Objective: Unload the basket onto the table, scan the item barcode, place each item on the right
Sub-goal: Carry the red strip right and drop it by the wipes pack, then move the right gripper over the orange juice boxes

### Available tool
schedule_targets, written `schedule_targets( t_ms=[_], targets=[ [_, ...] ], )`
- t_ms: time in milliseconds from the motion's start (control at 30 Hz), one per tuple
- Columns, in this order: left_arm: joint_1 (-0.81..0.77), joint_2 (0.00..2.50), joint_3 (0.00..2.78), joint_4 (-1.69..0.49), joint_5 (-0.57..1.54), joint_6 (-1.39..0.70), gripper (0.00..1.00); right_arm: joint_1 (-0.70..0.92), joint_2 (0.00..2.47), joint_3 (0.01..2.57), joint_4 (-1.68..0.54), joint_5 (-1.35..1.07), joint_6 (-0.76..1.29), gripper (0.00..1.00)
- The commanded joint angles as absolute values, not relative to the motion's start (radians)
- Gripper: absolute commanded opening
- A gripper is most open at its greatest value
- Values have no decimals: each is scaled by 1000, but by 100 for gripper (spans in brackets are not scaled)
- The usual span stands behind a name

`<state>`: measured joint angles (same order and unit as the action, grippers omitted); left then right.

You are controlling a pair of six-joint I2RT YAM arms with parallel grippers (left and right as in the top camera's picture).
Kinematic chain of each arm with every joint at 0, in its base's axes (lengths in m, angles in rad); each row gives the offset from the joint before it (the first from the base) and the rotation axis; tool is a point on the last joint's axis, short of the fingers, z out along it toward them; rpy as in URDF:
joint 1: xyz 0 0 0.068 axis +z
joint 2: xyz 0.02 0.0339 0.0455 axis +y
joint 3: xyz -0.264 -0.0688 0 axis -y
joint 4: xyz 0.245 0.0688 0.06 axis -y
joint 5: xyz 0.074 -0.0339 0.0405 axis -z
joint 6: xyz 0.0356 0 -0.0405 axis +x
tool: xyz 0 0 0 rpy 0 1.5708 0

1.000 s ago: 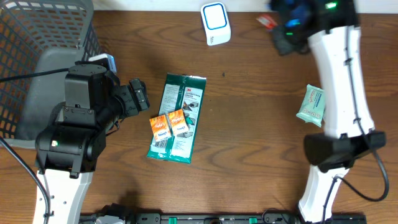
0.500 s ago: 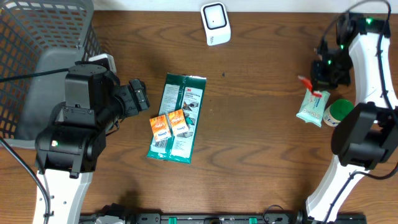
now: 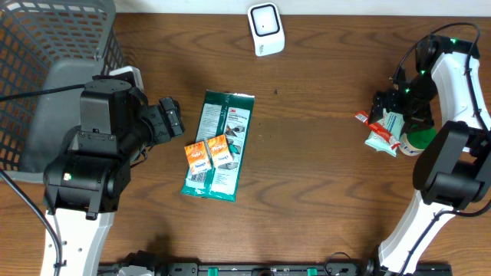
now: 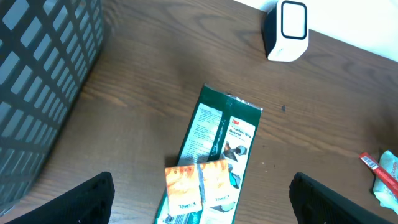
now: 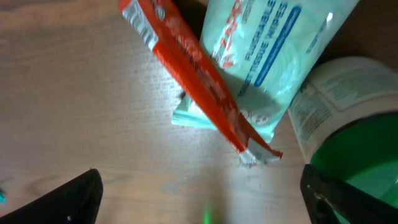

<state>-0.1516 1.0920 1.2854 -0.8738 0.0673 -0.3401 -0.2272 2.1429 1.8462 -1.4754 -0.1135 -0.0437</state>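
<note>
The white barcode scanner (image 3: 265, 29) stands at the table's back edge, also in the left wrist view (image 4: 286, 31). A slim red packet (image 3: 374, 126) lies slanted across a pale teal wipes pack (image 3: 393, 120) at the right; the right wrist view shows both close up, red packet (image 5: 199, 81) over wipes pack (image 5: 267, 43). My right gripper (image 3: 397, 103) hovers over them, open, with nothing between its fingers (image 5: 202, 199). My left gripper (image 3: 173, 119) is open and empty (image 4: 202, 202), above a dark green pack (image 4: 221, 134) with two orange sachets (image 4: 202, 186) on it.
A green-lidded can (image 3: 418, 139) sits right beside the wipes pack, close to my right fingertip (image 5: 354, 199). A grey plastic basket (image 3: 46, 46) fills the back left corner. The green pack (image 3: 219, 146) lies mid-table.
My right arm swung from the back of the table down to the right side, set the red packet on the wipes pack, and its jaws opened. The left arm stayed still.
</note>
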Motion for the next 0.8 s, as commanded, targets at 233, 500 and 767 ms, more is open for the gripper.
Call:
schedule_targets(
  t_ms=[233, 500, 767],
  targets=[
    [-149, 1090, 1298, -874, 51, -338, 90, -195, 2145, 2147, -1618, -321, -97, 71],
    [-149, 1090, 1298, -874, 51, -338, 91, -63, 2143, 2273, -1690, -559, -355, 1],
    [-149, 1090, 1298, -874, 51, -338, 90, 113, 2143, 2273, -1599, -559, -355, 38]
  ],
)
